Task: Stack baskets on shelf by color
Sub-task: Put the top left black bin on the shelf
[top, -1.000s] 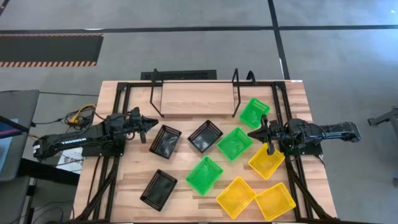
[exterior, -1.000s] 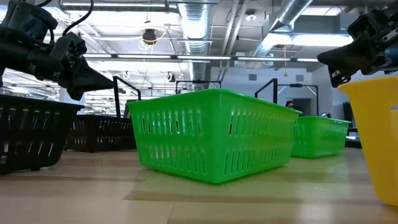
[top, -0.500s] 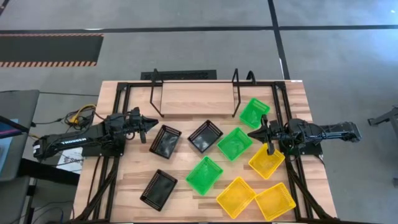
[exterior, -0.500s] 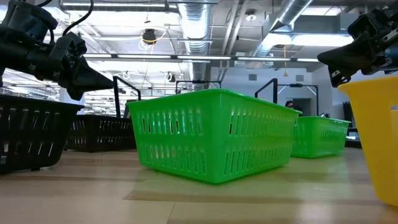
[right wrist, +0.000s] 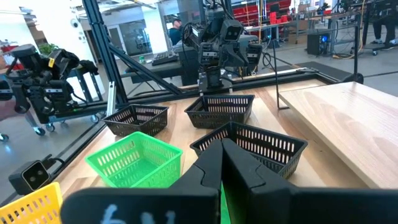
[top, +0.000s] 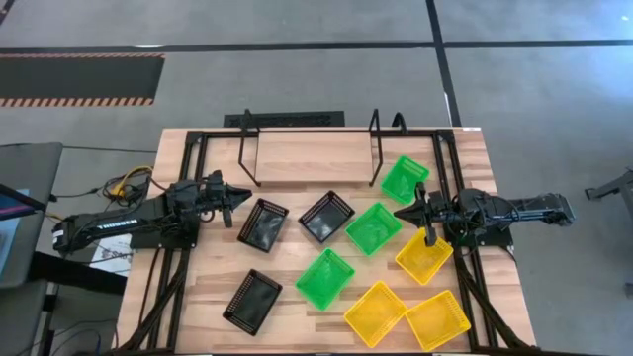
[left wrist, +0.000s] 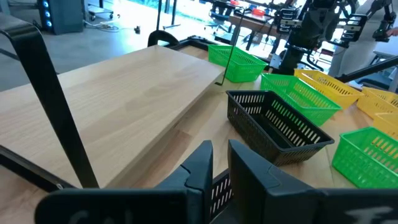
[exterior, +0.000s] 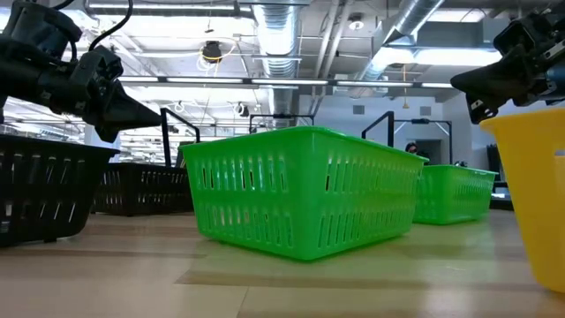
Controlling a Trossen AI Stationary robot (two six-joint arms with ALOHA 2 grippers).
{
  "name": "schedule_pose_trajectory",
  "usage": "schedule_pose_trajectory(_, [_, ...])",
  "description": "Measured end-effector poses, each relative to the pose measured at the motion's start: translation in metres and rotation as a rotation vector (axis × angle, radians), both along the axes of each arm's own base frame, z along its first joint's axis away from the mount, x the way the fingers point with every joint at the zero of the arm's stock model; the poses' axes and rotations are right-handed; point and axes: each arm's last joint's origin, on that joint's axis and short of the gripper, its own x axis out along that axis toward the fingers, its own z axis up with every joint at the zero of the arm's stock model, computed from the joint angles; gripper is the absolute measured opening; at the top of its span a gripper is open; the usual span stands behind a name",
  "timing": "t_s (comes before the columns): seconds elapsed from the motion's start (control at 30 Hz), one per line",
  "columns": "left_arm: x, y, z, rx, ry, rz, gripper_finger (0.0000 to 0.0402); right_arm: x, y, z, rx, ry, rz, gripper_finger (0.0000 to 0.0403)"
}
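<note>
1. Baskets scattered loose across the wooden tabletop (top: 203, 297), none on the shelf (top: 312, 158) yet. Stacking judged not begun.
2. Shelf plank bare between its black wire uprights, set at the far middle of the table, probably so that either arm can reach it.
3. Black baskets grouped toward the left arm's side: one (top: 262, 224) just ahead of the left gripper (top: 235, 194), a second (top: 327, 216) beside it near the shelf's front edge, a third (top: 251, 299) well apart at the near edge.
4. Green baskets strung in a diagonal: one (top: 405, 179) by the shelf's right upright, one (top: 374, 228) mid-table, one (top: 325, 278) nearer the front.
5. Yellow baskets clustered on the right: one (top: 423, 255) directly under the right arm's wrist, two more (top: 375, 312) (top: 437, 320) side by side at the near right corner.
6. Left gripper poised above the table, pointing inward at the nearest black basket, holding nothing. Fingers drawn close with what looks like only a thin slit between them, though hard to be sure from the wrist view.
7. Right gripper (top: 401, 211) hovering between the far green basket and the mid-table green one, fingers pressed together, empty.
8. Mixed angles and gaps between baskets likely meant to force sorting by colour before stacking. Wider jaws needed first for any rim grasp.
</note>
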Motion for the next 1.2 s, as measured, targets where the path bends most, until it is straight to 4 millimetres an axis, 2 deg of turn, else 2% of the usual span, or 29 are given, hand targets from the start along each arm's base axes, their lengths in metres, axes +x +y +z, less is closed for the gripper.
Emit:
schedule_pose_trajectory(0.47, [0.0,0.0,0.0,-0.001,-0.001,0.0,0.0038,0.0,0.0,0.003,0.001,-0.034,-0.006,0.0027])
schedule_pose_trajectory(0.57, [0.0,0.0,0.002,-0.054,-0.043,0.015,0.0038,0.0,0.0,0.006,0.003,-0.063,-0.008,0.0027])
schedule_pose_trajectory(0.8, [0.0,0.002,0.005,-0.287,-0.167,0.133,0.0038,-0.005,0.0,0.032,0.016,-0.341,-0.008,0.0027])
schedule_pose_trajectory(0.97, [0.0,0.003,0.005,-0.371,-0.2,0.168,0.0038,-0.01,-0.002,0.046,0.031,-0.492,-0.051,0.0027])
schedule_pose_trajectory(1.07, [-0.001,0.004,0.004,-0.412,-0.213,0.211,0.0038,-0.009,-0.004,0.044,0.052,-0.468,-0.121,0.0025])
schedule_pose_trajectory(1.2, [-0.001,0.004,0.004,-0.435,-0.225,0.224,0.0038,-0.007,-0.004,0.038,0.046,-0.4,-0.129,0.0021])
